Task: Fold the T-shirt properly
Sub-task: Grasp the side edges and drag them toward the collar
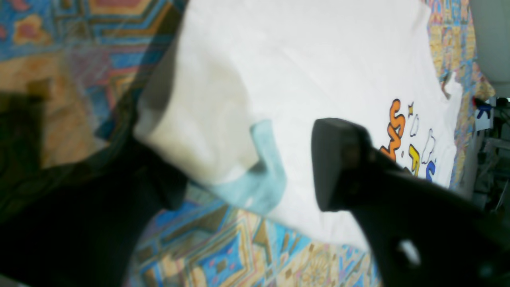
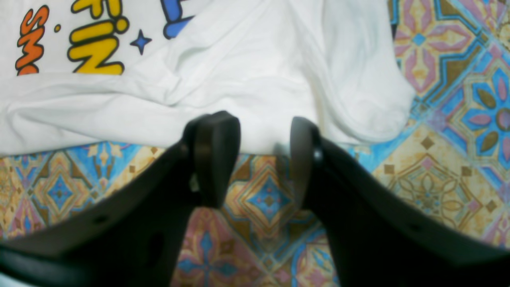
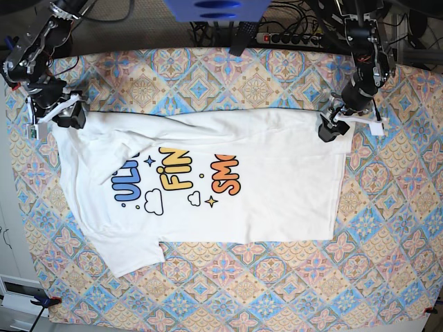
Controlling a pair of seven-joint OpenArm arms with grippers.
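Note:
The white T-shirt (image 3: 208, 180) lies print-up on the table, its neck end at the left of the base view and its hem at the right. The left sleeve (image 3: 131, 259) juts out toward the front. My left gripper (image 3: 328, 130) is at the far hem corner. In the left wrist view the left gripper (image 1: 247, 175) is open wide and a lifted fold of the T-shirt (image 1: 318, 59) sits between its fingers. My right gripper (image 3: 69, 117) is at the far shoulder corner. In the right wrist view the right gripper (image 2: 259, 155) is open, its tips at the edge of the T-shirt (image 2: 247, 79) with nothing between them.
A tile-patterned cloth (image 3: 277, 290) covers the whole table. Objects with cables lie at the left edge, near the front corner. A blue object (image 3: 213, 8) hangs at the top centre. Bare cloth shows in front of and to the right of the shirt.

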